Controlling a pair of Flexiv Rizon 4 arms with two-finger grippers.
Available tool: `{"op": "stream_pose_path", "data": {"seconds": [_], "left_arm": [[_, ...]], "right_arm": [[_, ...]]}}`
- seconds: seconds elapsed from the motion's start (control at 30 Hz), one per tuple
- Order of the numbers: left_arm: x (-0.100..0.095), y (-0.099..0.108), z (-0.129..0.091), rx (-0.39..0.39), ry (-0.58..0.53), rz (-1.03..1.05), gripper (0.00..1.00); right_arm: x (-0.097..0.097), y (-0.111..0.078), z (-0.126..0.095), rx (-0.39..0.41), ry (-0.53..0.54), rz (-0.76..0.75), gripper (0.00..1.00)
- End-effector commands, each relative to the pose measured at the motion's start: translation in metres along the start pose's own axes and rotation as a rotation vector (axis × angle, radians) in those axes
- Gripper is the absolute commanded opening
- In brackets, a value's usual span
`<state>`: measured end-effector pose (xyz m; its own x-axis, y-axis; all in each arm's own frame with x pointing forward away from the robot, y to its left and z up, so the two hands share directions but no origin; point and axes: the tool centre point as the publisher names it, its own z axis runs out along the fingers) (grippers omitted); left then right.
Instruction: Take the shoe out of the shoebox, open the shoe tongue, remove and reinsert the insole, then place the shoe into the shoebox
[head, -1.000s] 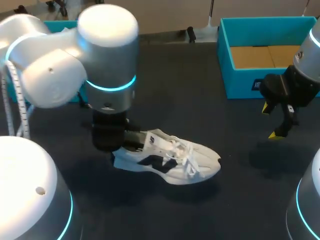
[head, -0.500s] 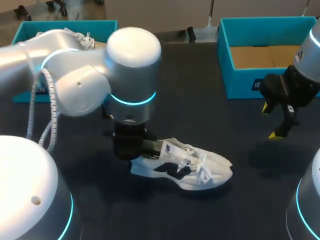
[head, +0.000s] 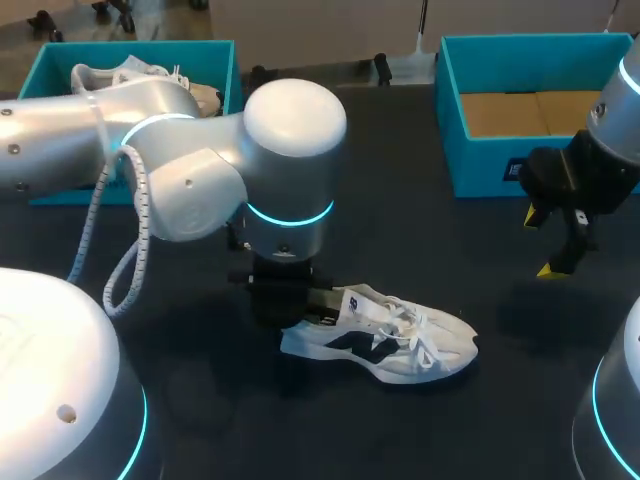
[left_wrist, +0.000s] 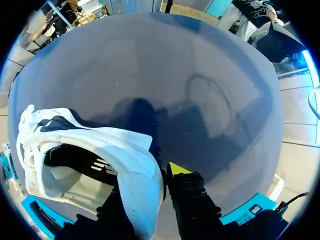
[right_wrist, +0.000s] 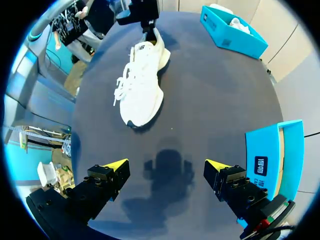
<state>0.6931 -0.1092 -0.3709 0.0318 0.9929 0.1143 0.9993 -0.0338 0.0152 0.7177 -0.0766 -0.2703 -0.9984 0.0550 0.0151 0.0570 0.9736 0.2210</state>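
Currently shoe (head: 385, 345) lies lower centre on the table (head: 400, 220), toe right. Left gripper (left_wrist: 150, 181) pinches its heel collar. Right gripper (head: 552, 243), mid-right, is spread wide and empty, below the open shoebox (head: 470, 150). The left arm (head: 190, 170) partly covers the second box (head: 50, 70) upper left, which holds another shoe (head: 120, 75).

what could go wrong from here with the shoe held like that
1. The left gripper pinches only the heel wall of the shoe, and the toe rests on the table. The shoe may twist or slip out if it is moved.
2. The laces lie loose across the top and could snag once the shoe is worked open.
3. The right gripper hangs open well apart from the shoe, so nothing steadies the toe end.
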Motion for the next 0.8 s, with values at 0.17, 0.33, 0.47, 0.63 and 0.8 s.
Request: {"op": "stream_pose_path", "data": {"seconds": [0.17, 0.33, 0.47, 0.63, 0.8], "left_arm": [[-0.01, 0.007, 0.017, 0.009, -0.006, 0.008, 0.0], [-0.011, 0.009, 0.022, 0.017, -0.008, 0.01, 0.0], [-0.012, 0.01, 0.024, 0.021, -0.016, 0.014, 0.0], [-0.013, 0.011, 0.026, 0.019, -0.02, 0.023, 1.0], [-0.004, 0.01, 0.008, 0.031, -0.079, 0.025, 1.0]], "right_arm": [[0.001, 0.0, 0.0, 0.001, -0.001, 0.0, 1.0], [0.001, 0.0, 0.0, 0.001, -0.001, 0.0, 1.0], [0.001, 0.0, 0.0, 0.001, -0.001, 0.0, 1.0], [0.001, 0.0, 0.0, 0.001, -0.001, 0.0, 1.0], [0.001, 0.0, 0.0, 0.001, -0.001, 0.0, 1.0]]}}
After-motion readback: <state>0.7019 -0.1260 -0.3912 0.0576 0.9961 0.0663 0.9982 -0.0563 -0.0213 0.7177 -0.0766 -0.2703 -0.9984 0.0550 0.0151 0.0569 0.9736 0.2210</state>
